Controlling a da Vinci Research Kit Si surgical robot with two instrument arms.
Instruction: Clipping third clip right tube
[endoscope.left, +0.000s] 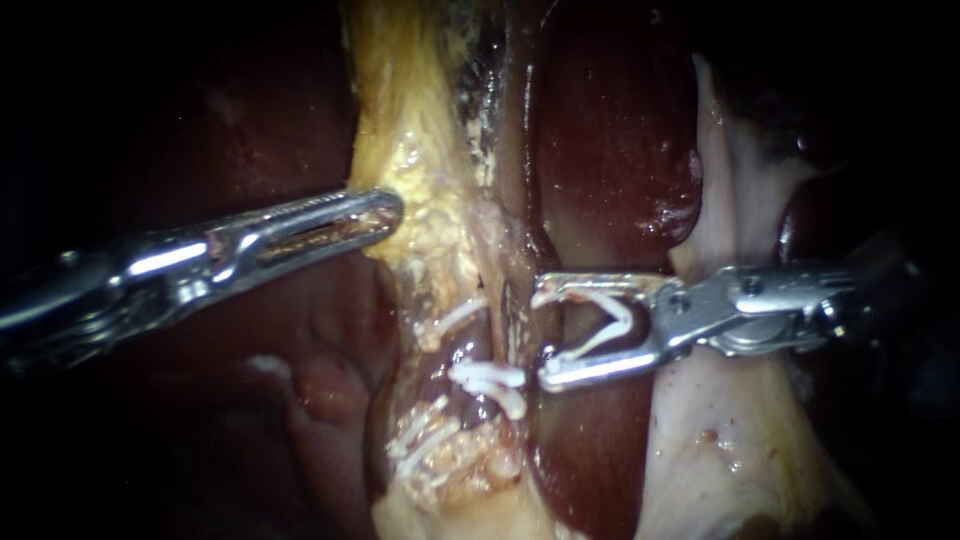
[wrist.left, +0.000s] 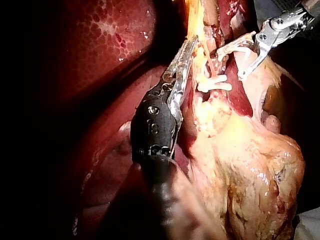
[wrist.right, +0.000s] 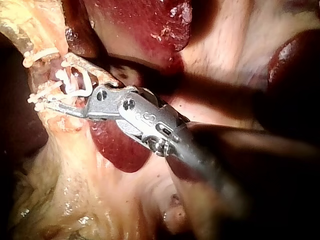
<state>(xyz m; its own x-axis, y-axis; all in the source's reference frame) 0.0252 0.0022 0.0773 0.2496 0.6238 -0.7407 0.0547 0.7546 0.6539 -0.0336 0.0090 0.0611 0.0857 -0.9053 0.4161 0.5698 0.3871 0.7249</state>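
**Loaded clip presented beside the right tube, centre of frame**

The right instrument, entering from the right edge, is holding its jaws wide apart. An open white clip is seated between them and touching both. The jaw tips are lying just beside the right tube and are not yet straddling it. This tube is a thin pale strand running vertically through the centre of the frame.

The tube is looking soft, wet and slippery, and it is probably easy to tear or kink. It is best taken squarely across its bare stretch, with both clip legs passing fully around it.

The placed clips are sitting at lower centre, just beside the lower jaw tip, and are crowding the approach there. Another clip is lying on the neighbouring strand just left of centre.

The left instrument, coming in from the left edge, is lying with its jaws together on the edge of the yellow fatty tissue at upper centre, seemingly pinching it. That tissue is bordering the tube and could be caught by the tips.

Dark red liver is lying behind at upper right. A pale membrane is running past the right shaft.
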